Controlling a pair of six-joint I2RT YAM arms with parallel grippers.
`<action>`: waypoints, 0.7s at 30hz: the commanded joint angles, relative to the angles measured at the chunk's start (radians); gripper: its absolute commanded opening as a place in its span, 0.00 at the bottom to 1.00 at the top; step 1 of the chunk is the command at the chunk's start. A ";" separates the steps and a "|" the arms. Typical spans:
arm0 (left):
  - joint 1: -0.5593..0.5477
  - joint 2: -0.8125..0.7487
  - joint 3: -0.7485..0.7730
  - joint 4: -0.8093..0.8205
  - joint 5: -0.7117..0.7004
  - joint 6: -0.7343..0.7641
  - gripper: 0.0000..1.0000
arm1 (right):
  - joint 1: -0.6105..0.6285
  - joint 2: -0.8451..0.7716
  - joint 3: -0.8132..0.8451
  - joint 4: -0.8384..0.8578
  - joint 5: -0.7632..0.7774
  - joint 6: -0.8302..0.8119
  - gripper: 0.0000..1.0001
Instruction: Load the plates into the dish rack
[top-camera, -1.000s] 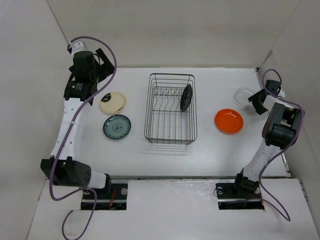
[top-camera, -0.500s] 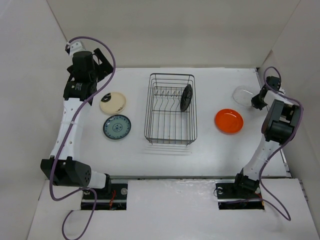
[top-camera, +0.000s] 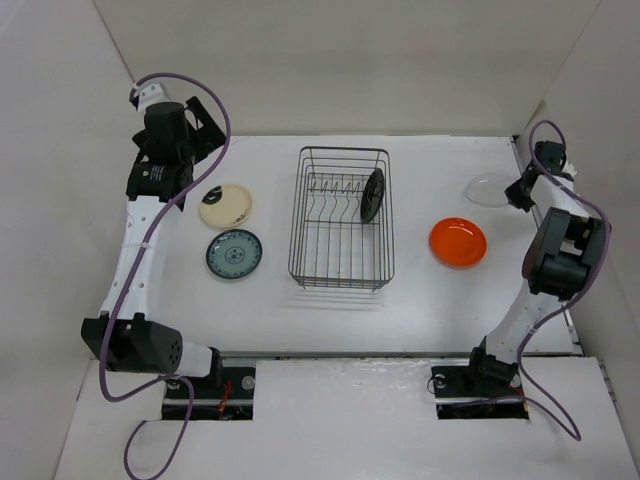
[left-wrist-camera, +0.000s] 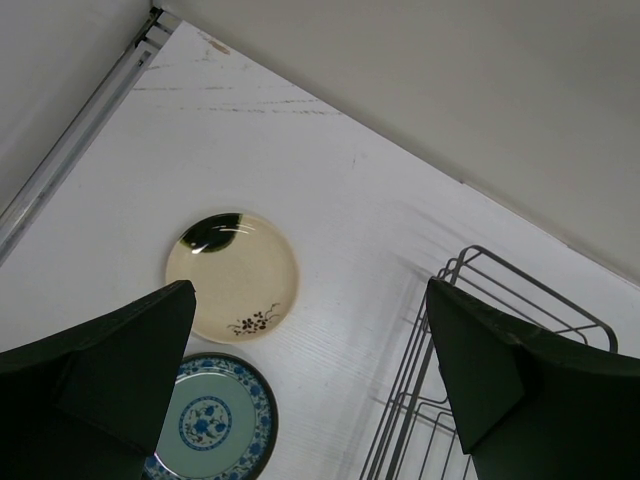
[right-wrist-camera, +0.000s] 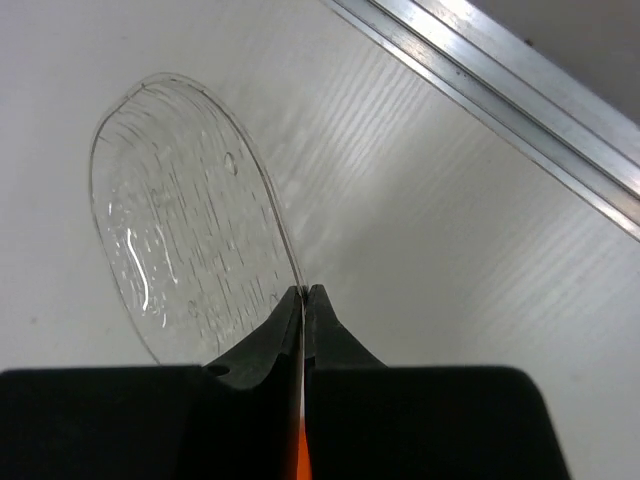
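The wire dish rack (top-camera: 341, 218) stands mid-table with a black plate (top-camera: 373, 194) upright among its prongs at the back right. A cream plate (top-camera: 225, 206) and a blue-patterned plate (top-camera: 234, 254) lie to its left, an orange plate (top-camera: 458, 241) to its right. My right gripper (top-camera: 519, 194) is shut on the rim of the clear plate (right-wrist-camera: 180, 230), far right near the back, its jaws pinching the thin edge. My left gripper (left-wrist-camera: 310, 350) hangs wide open high over the cream plate (left-wrist-camera: 232, 276) and the blue-patterned plate (left-wrist-camera: 205, 425), holding nothing.
White walls enclose the table on the left, back and right. A metal rail (right-wrist-camera: 500, 90) runs along the table's right edge just beyond the clear plate. The rack's corner (left-wrist-camera: 480, 330) shows at the lower right of the left wrist view.
My right gripper rose a little and closed on the clear plate's rim. The plate shifted slightly with it. The left arm stayed still.
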 joint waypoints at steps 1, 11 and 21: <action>0.004 -0.016 0.015 0.026 -0.009 0.005 1.00 | 0.085 -0.229 0.027 -0.035 0.083 -0.071 0.00; 0.004 0.015 0.015 0.026 0.037 -0.013 1.00 | 0.588 -0.467 0.200 -0.219 0.669 -0.279 0.00; 0.004 0.024 0.015 0.035 0.056 -0.013 1.00 | 0.941 -0.224 0.527 -0.539 0.858 -0.323 0.00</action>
